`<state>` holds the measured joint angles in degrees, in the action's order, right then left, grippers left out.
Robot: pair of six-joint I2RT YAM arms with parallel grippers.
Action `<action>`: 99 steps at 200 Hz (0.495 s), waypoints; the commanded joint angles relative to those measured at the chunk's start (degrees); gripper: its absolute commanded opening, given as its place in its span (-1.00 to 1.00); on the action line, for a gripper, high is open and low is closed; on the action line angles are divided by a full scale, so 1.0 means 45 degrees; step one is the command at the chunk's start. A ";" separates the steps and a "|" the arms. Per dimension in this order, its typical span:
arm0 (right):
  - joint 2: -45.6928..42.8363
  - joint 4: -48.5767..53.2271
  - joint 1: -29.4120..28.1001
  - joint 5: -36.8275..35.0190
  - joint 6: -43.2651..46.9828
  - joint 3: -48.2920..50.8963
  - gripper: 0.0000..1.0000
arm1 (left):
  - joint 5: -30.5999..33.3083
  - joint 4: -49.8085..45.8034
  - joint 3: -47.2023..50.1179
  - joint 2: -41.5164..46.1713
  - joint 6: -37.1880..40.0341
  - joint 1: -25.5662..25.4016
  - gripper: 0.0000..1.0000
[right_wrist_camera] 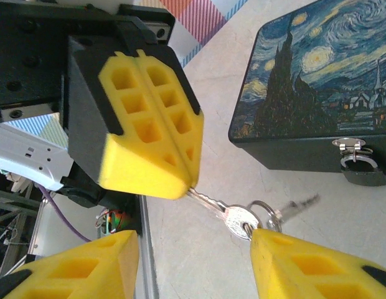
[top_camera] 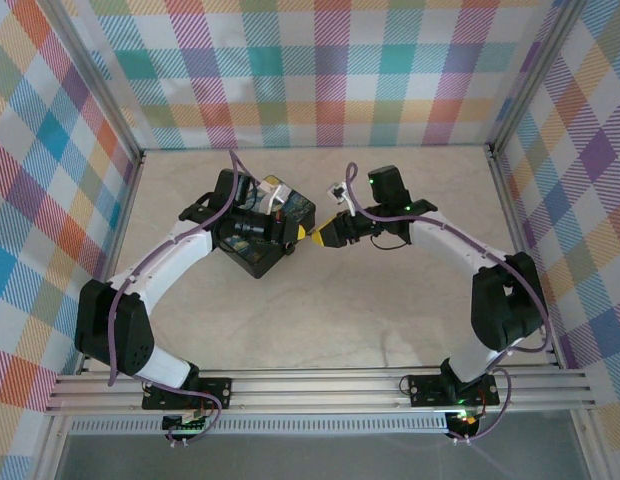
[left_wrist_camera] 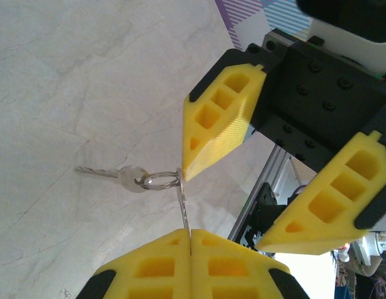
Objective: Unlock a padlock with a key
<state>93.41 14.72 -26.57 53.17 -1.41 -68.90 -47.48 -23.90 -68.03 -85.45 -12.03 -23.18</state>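
Right gripper (right_wrist_camera: 192, 240), jaws apart, has one fingertip (right_wrist_camera: 271, 249) beside the head of the key (right_wrist_camera: 208, 202). Left gripper (right_wrist_camera: 180, 184) clamps its blade, tip pointing away from the padlock (right_wrist_camera: 364, 173) on the box (right_wrist_camera: 305, 81).

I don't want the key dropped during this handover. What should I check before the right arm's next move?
1. Grip: the left gripper is shut on the blade of the key: ok.
2. Access: the key's head and the ring stick out past the left fingers: ok.
3. Receiver: the right gripper is open, with one fingertip beside the ring: ok.
4. Target: the padlock hangs on the hasp of the painted box: ok.
5. Keyhole facing the arms: cannot tell.
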 commanded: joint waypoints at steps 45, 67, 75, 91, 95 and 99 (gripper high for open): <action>-0.0075 -0.0255 0.0396 0.0470 0.0299 0.0239 0.01 | -0.0388 -0.0402 -0.0252 0.0375 0.0623 -0.0181 -1.00; 0.0083 -0.0440 0.0401 0.0607 0.0246 0.0244 0.01 | -0.0482 -0.0356 -0.0178 0.0439 0.0643 -0.0181 -1.00; 0.0183 -0.0454 0.0396 0.0770 0.0221 0.0168 0.01 | -0.0517 -0.0317 -0.0139 0.0485 0.0640 -0.0181 -1.00; 0.0359 -0.0543 0.0375 0.1068 0.0110 0.0027 0.01 | -0.0544 -0.0295 -0.0097 0.0568 0.0633 -0.0181 -1.00; 0.0408 -0.0554 0.0384 0.1144 0.0099 0.0000 0.01 | -0.0543 -0.0294 -0.0097 0.0567 0.0642 -0.0181 -1.00; 0.0456 -0.0605 0.0375 0.1232 0.0066 -0.0038 0.00 | -0.0542 -0.0277 -0.0097 0.0589 0.0643 -0.0181 -1.00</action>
<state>93.91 13.54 -24.97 54.63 -1.26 -68.27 -47.94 -24.14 -68.03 -85.23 -10.63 -23.24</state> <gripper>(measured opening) 0.505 0.041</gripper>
